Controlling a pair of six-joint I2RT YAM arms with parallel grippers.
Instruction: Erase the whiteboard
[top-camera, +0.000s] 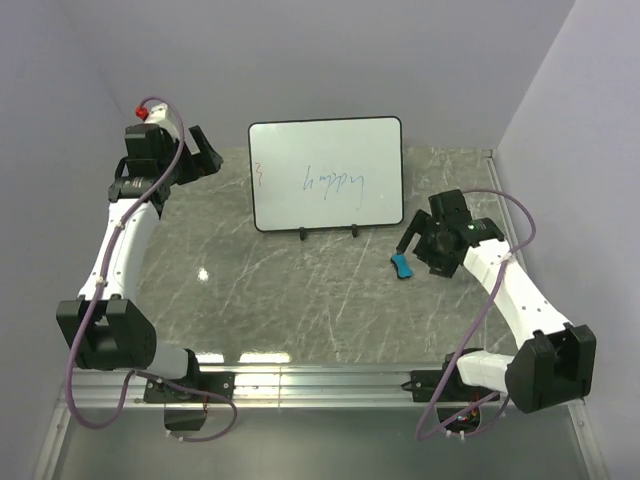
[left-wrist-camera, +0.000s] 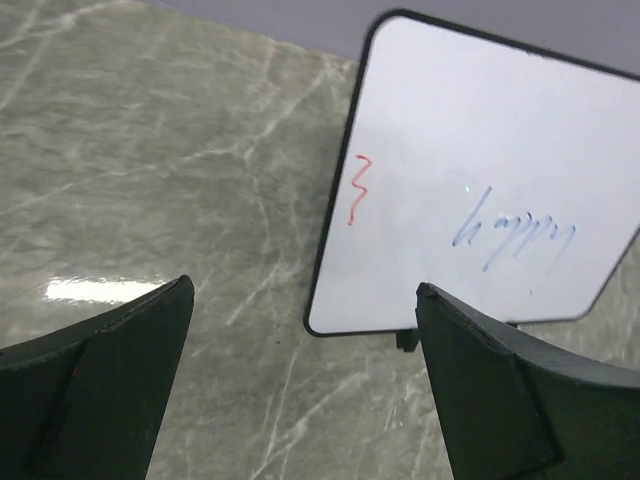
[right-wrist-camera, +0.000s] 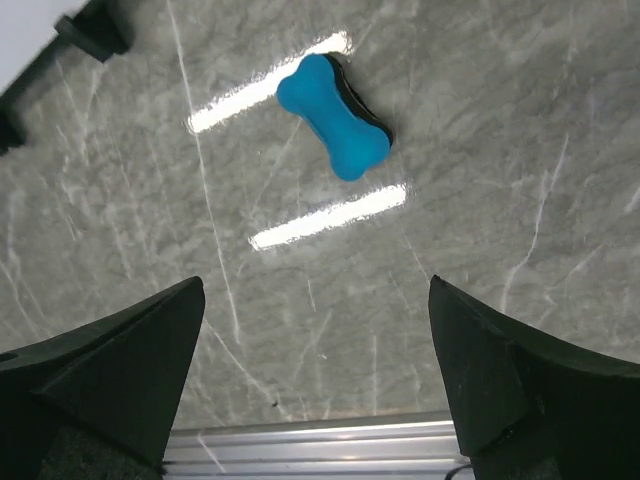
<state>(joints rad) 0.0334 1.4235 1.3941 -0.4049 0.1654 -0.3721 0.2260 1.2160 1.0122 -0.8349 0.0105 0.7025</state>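
Nothing looks erased yet: the whiteboard (top-camera: 326, 175), upright far back on the desk (top-camera: 300, 300), carries a red squiggle (left-wrist-camera: 357, 188) and blue writing (left-wrist-camera: 510, 235), perhaps "happy", while both jaws gape empty, the eraser (top-camera: 401, 266) untouched near the right pair.

Light comes from overhead, bright, soft and even, so shadows stay short. The polished table (top-camera: 300, 300) throws back small white glints in the top view. Under my right wrist, two long glare streaks lie on either side of the eraser (right-wrist-camera: 333, 117), which has a thin dark shadow at its edge. The whiteboard (left-wrist-camera: 480, 180) is sharp enough that its faint writing shows. My dark fingers (left-wrist-camera: 110, 390) sit close and look slightly soft
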